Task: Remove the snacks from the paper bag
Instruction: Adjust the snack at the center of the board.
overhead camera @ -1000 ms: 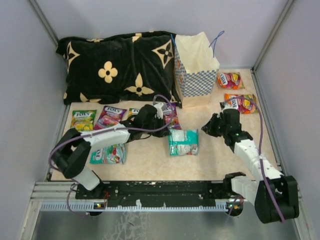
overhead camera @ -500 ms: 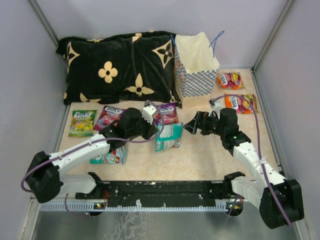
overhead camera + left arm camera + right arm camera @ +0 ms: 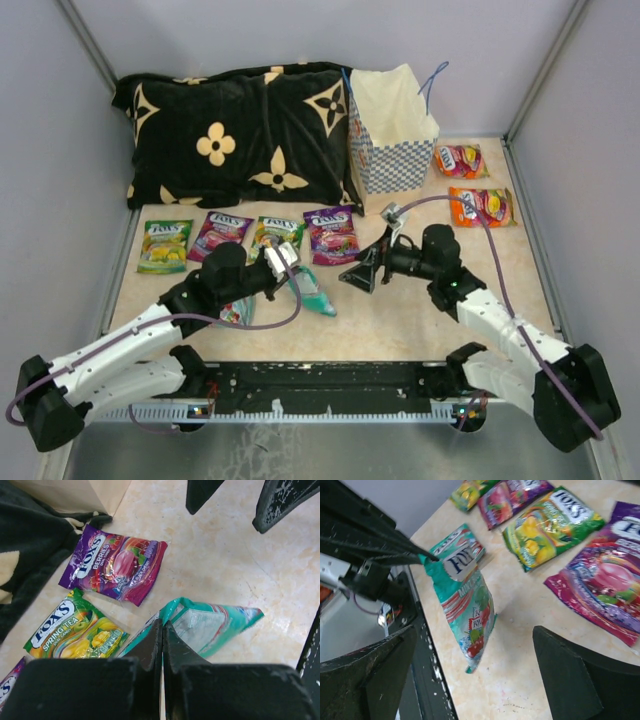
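Observation:
The paper bag [image 3: 392,140], blue-and-white checked, stands upright at the back beside the cushion. Snacks lie in a row in front of the cushion: green [image 3: 165,245], magenta [image 3: 218,235], green [image 3: 275,232] and purple [image 3: 333,234]. Two orange packets [image 3: 482,206] lie right of the bag. My left gripper [image 3: 290,274] is shut on the top edge of a teal packet [image 3: 212,625], which hangs just above the table [image 3: 467,615]. My right gripper [image 3: 366,268] stands open and empty, a little right of that packet, fingers [image 3: 570,675] wide apart.
A black cushion with tan flowers [image 3: 230,130] fills the back left. A second teal packet [image 3: 236,312] lies partly under my left arm. Grey walls close in both sides, and a black rail [image 3: 330,380] runs along the near edge.
My left gripper has carried the teal packet left, lifting it. My right gripper has opened and swung left toward the middle.

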Robot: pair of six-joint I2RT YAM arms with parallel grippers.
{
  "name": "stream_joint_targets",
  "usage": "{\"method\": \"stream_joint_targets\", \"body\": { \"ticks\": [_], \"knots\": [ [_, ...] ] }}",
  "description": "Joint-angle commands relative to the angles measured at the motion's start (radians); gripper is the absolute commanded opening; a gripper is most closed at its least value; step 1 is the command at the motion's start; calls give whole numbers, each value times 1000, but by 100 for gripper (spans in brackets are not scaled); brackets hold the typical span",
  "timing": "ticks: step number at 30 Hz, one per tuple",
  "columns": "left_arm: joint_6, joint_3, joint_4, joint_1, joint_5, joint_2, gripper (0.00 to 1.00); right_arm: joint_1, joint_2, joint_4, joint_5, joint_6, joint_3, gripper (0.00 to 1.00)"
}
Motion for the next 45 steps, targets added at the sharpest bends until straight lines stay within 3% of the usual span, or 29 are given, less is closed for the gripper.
{"method": "stream_joint_targets", "body": {
  "ticks": [1, 5, 8, 15, 20, 24, 25, 26, 28, 29, 33, 36, 39, 41, 45],
  "knots": [
    [125, -16, -24, -4, 75, -28, 0, 130, 51, -17, 15, -154, 82, 99],
    [86, -12, -72, -6, 66, -29, 0, 291, 125, -99, 141, -249, 152, 99],
    [64, -20, -72, -5, 47, -43, 0, 376, 190, -58, 208, -255, 169, 99],
    [58, -20, -70, -8, 48, -75, 0, 449, 341, 81, 299, -217, 180, 93],
    [56, -31, -59, -8, 23, -98, 0, 478, 423, 111, 316, -206, 206, 71],
    [42, -43, -43, -6, -12, -110, 0, 500, 438, 102, 362, -198, 213, 40],
    [18, -42, -40, -7, -40, -114, 7, 500, 430, 99, 376, -192, 208, 33],
    [-4, -37, -41, -6, -67, -120, 28, 501, 421, 87, 391, -190, 205, 26],
    [-34, -29, -35, -5, -127, -140, 82, 501, 387, 41, 433, -202, 200, 21],
    [-55, -27, -23, -6, -167, -155, 97, 502, 365, 15, 450, -210, 195, 20],
    [-182, 8, -8, -4, -353, -206, 99, 523, 258, -159, 587, -265, 196, 19],
    [-322, 135, -141, 15, -514, -147, 99, 596, 220, -297, 783, -321, 242, 17],
    [-421, 298, -313, 52, -587, -57, 99, 694, 255, -389, 996, -363, 305, 15],
    [-471, 363, -373, 105, -533, -22, 99, 765, 342, -431, 1173, -391, 355, 13],
    [-586, 463, -466, 282, -289, 45, 99, 875, 568, -469, 1506, -450, 445, 13]
  ]
}}
